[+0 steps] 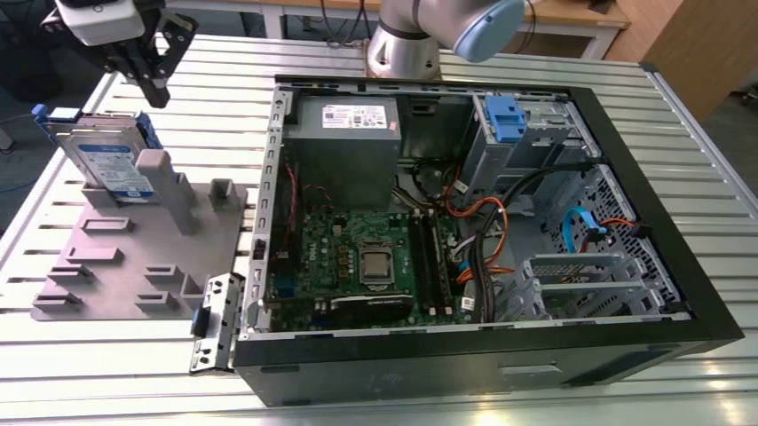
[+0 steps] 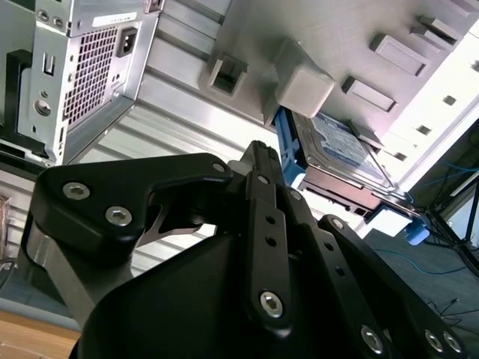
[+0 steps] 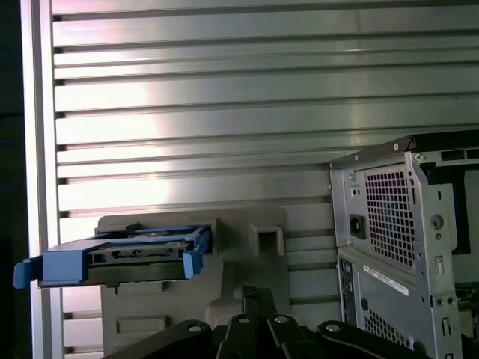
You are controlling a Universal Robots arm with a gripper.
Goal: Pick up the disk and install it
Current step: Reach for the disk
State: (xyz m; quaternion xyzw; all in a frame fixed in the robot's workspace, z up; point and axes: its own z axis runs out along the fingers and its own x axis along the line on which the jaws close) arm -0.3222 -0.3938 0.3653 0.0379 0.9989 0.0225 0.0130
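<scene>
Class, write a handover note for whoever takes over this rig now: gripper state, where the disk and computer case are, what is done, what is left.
The gripper is shut and empty, in the air near the disk, apart from it.
The disk stands on edge in the grey holder, on the exterior view's left of the open computer case.
Done: nothing yet.
Left: picking up the disk and installing it.
</scene>
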